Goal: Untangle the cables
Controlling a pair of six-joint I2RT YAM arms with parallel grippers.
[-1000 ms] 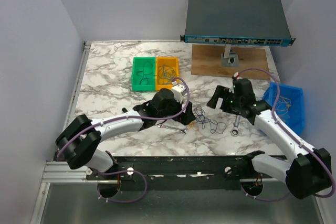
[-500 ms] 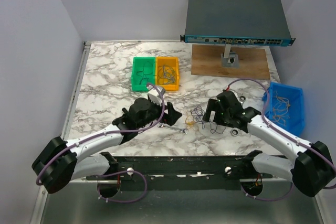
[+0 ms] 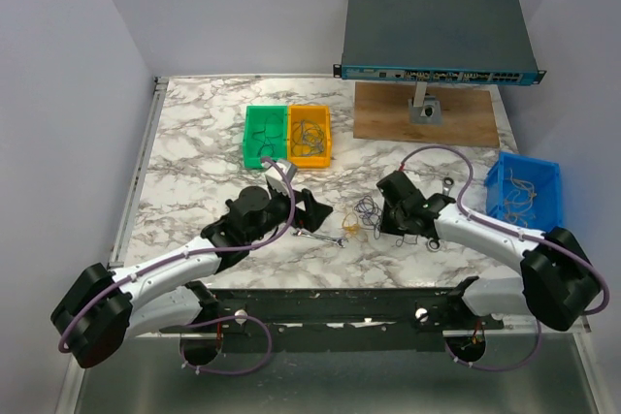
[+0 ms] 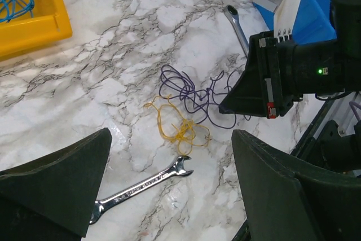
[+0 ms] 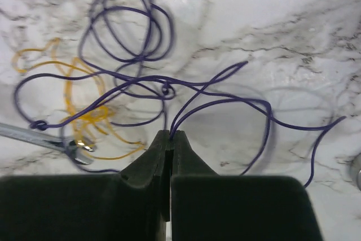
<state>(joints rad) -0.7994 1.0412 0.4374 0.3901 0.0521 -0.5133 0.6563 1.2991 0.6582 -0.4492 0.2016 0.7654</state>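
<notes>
Right fingers [image 5: 148,165] pinching purple cable [image 5: 165,90], left fingers [image 4: 56,190] — wide

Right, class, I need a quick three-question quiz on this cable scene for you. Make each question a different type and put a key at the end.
1. True or false: the right gripper is shut on the purple cable.
2. Which tool lies beside the yellow cable? A) wrench B) screwdriver C) scissors
3. Fill in: the left gripper is ____.
Key: 1 true; 2 A; 3 open.
</notes>
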